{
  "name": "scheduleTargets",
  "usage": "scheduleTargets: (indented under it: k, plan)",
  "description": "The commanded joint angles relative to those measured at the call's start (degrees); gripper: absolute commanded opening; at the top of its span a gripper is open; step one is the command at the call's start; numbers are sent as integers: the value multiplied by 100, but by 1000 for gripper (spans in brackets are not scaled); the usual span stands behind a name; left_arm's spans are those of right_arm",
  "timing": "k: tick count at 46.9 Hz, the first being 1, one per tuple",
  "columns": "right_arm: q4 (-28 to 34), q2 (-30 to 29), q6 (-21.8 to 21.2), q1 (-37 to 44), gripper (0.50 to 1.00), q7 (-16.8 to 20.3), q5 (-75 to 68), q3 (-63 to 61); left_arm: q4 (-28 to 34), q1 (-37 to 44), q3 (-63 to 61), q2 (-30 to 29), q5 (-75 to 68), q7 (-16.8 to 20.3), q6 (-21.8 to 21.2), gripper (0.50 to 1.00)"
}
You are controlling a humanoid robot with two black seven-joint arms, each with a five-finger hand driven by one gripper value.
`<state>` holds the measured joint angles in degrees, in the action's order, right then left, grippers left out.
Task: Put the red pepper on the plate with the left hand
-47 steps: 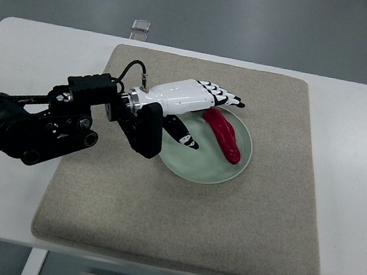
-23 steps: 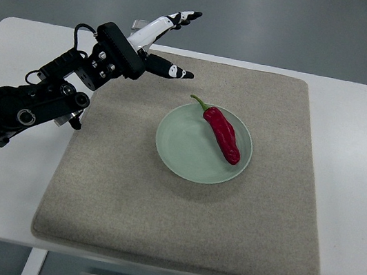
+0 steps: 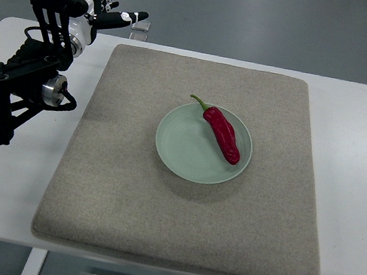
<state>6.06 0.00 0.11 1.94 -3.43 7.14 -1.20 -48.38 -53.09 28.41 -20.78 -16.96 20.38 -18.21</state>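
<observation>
Red pepper [image 3: 224,135] is not in the left hand [image 3: 103,8], a glossy white-and-black hand with fingers spread wide, empty, above the worktop's [image 3: 359,172] far left corner. Glossy, tapered and curved, the pepper lies on the smooth, round pale-green plate [image 3: 188,152], mid-worktop on a square, coarse beige mat [image 3: 125,198].

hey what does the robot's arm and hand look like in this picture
The left arm is black, built of bulky jointed segments with a round silver cap and thin black cables. Its left hand is glossy white with black fingertips and black-and-white banding along the fingers. No right arm shows.
</observation>
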Motion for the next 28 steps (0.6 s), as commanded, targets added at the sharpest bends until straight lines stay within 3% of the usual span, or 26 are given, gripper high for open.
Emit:
scheduleTargets:
  k: [1, 28]
  plan:
    - [0, 0, -3, -1, 928, 0, 7, -3, 31, 36, 191, 3, 131, 1, 11, 994]
    - [0, 0, -3, -1, 928, 0, -2, 5, 549, 141, 394, 109, 1660, 9, 424, 1000]
